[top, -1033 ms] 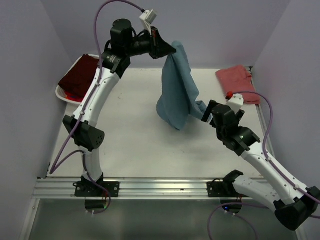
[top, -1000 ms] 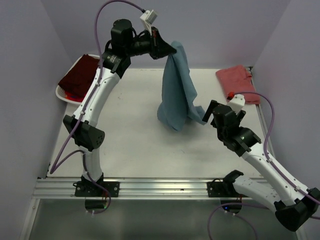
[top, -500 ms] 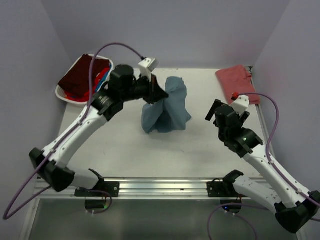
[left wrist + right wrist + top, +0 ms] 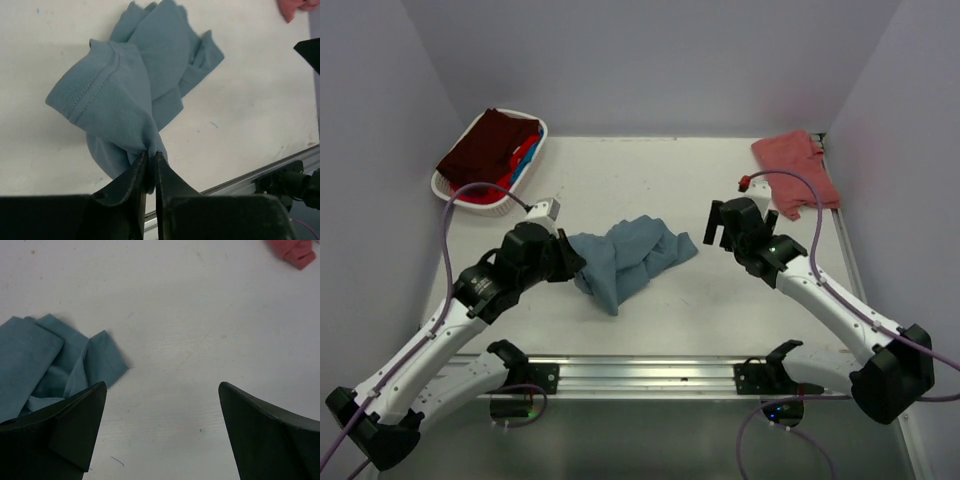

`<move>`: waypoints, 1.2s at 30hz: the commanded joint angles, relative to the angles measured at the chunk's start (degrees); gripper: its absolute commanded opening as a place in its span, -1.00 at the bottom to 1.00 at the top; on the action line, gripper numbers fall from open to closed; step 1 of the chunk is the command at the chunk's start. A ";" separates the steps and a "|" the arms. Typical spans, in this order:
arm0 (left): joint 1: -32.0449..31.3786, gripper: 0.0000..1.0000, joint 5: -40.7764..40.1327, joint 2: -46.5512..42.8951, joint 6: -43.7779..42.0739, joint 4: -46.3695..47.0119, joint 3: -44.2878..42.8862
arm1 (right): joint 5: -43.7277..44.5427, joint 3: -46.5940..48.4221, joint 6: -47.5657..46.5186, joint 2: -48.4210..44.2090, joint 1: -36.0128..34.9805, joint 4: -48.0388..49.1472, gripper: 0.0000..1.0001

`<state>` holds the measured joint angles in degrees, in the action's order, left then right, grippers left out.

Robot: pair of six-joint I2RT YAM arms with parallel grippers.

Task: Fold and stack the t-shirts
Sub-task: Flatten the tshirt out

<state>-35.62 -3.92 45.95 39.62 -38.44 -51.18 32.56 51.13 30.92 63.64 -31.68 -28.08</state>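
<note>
Currently we hold on record: left gripper, clenched on a fold of the slate teal-blue t-shirt, which lies crumpled on the table just ahead of its fingertips. Right gripper, jaws spread wide, grasping nothing; that shirt lies near, to its left, not touching.

L arm and R arm: white shells on the links, black joint housings, big black elbow blocks. Each trailed a thin purple cable. L cable ran to a small white camera box at 12 o'clock of its wrist; R cable ended in a red plug. Black base brackets sat at 6 o'clock in overhead view. L gripper fingers were matte black, narrow wedges. R gripper fingers were same colour but broader, w/ flat angled faces.
</note>
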 commanded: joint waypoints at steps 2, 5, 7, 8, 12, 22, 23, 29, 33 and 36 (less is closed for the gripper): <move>0.11 -0.63 -3.37 -1.65 7.23 -4.55 4.94 | -15.98 5.02 -7.17 10.32 0.39 7.68 0.98; 0.20 -0.49 -5.39 -4.20 8.46 -4.89 6.79 | -24.52 9.50 -9.37 19.20 0.48 9.26 0.93; 0.11 -0.39 -6.53 -5.00 8.72 -4.98 7.23 | -28.75 13.01 -10.26 23.27 0.57 10.58 0.85; 0.11 -0.37 -7.06 -4.82 8.72 -5.24 7.15 | -32.34 13.98 -10.61 26.25 0.57 11.37 0.76; 0.11 -0.26 -7.33 -4.21 8.55 -4.81 7.67 | -39.22 19.60 -11.49 33.72 0.57 13.66 0.61; 0.11 -0.26 -8.91 -5.96 8.72 -5.94 7.67 | -34.51 29.89 -13.43 50.07 0.66 12.17 0.58; 0.11 -0.27 -9.00 -6.23 8.72 -6.21 7.59 | -34.05 31.21 -13.60 51.14 0.83 11.91 0.57; 0.11 -0.32 -9.87 -6.84 8.55 -7.36 7.32 | -33.25 32.89 -14.04 54.84 3.11 12.87 0.37; 0.11 -0.34 -10.14 -6.67 8.46 -7.44 7.41 | -36.51 31.84 -13.43 55.37 4.26 14.18 -0.32; 0.20 -0.35 -10.23 -5.97 8.29 -7.36 7.67 | -37.82 30.69 -12.73 55.28 4.35 14.98 -0.90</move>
<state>-35.64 -12.53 39.75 47.42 -45.56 -43.20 -2.98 82.15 17.91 118.74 -27.53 -15.31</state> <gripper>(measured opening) 0.331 0.153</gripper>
